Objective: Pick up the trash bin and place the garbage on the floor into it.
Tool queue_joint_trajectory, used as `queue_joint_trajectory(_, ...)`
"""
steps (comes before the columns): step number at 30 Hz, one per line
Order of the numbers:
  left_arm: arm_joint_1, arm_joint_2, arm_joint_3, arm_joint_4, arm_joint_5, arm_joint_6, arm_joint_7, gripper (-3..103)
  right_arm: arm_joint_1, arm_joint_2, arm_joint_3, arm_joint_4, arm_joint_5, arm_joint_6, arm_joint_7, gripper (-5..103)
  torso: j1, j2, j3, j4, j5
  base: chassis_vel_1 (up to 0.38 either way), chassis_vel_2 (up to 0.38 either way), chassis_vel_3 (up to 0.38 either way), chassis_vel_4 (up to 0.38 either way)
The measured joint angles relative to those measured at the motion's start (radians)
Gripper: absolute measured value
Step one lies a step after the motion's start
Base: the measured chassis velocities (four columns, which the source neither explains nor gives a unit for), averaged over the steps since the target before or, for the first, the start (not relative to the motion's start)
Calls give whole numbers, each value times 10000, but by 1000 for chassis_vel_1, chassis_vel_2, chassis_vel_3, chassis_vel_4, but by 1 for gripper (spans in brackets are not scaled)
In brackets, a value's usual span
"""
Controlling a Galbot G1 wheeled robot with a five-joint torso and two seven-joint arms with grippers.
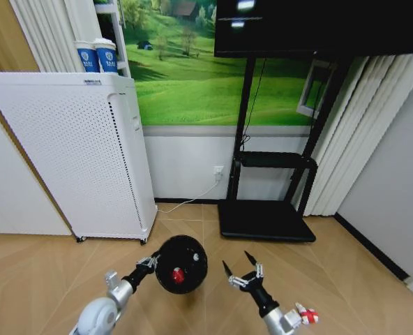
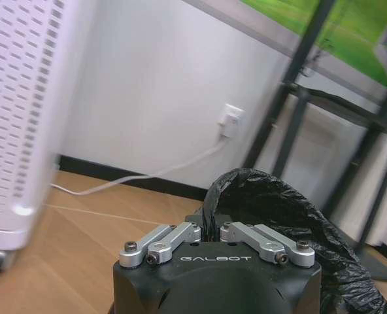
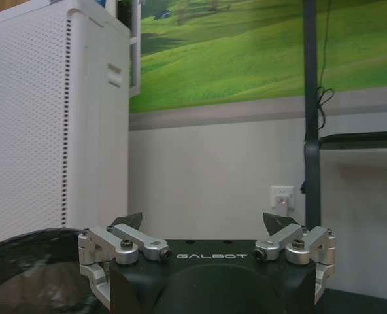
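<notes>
Head camera: high, looking forward and down over both arms at the floor (image 1: 46, 265) and far wall. Both wrist cameras sit low, close behind their grippers, facing that wall. All three views share the white appliance (image 1: 74, 153) and trash bin (image 1: 181, 264).

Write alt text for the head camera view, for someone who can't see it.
The left gripper is shut on the rim of the trash bin, which has a red piece of garbage inside, above the floor. The right gripper is open and empty beside it. Behind stand a white perforated appliance and a black stand.
</notes>
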Motion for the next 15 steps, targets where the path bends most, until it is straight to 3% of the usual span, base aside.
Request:
queue_joint_trajectory(5, 40, 152, -409, 213, -198, -197, -334, 7, 337, 101, 534, -269, 308, 323, -16, 100, 0, 0, 0, 1, 2, -19, -9, 26, 15)
queue_joint_trajectory(7, 64, 60, -489, 521, -241, -344, -840, 7, 546, 58, 671, -403, 523, 424, 87, 100, 0, -1, 1, 3, -1, -80, -67, 69, 71)
queue_joint_trajectory(15, 269, -73, -813, 520, -212, -398, -1037, 7, 715, 51, 772, -842, 656, 719, 95, 100, 0, -1, 1, 0, 2, -157, -153, 143, 160)
